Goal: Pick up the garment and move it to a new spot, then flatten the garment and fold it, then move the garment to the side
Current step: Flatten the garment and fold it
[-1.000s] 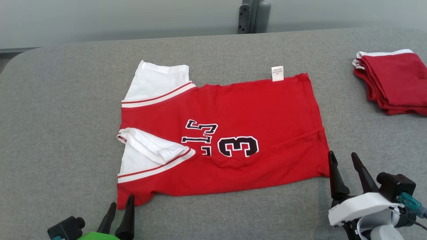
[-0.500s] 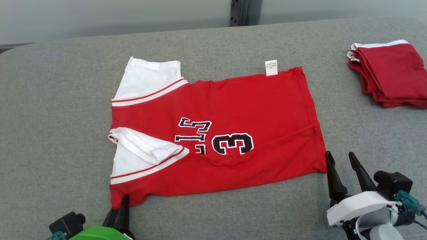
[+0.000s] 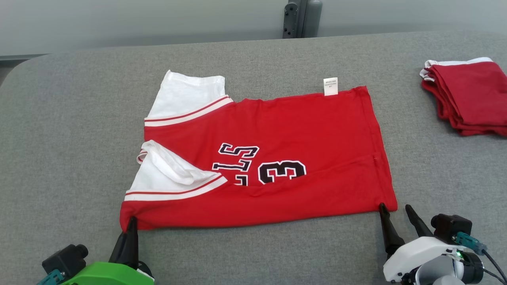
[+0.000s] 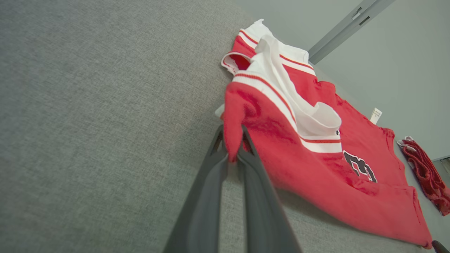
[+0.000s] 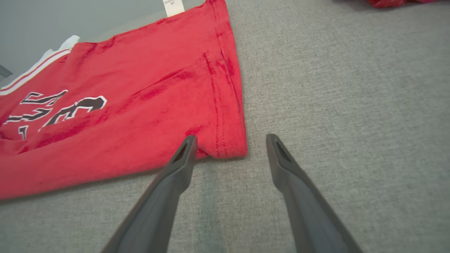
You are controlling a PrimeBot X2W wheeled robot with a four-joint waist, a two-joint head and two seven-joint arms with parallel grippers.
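1. Garment [image 3: 277, 130]: red jersey with white sleeves and a printed 3, spread at the middle of the grey table [image 3: 71, 118].
2. Left gripper [image 3: 131, 221]: fingers together, pinching the jersey's near left corner.
3. Right gripper [image 3: 395, 208]: fingers apart, tips at the near right hem corner, holding nothing.
4. Folded red stack [image 3: 467, 95]: far right, well apart from the jersey.

The right gripper [image 5: 232, 138], jaws spread, flanks a corner of the red garment [image 5: 123, 105].
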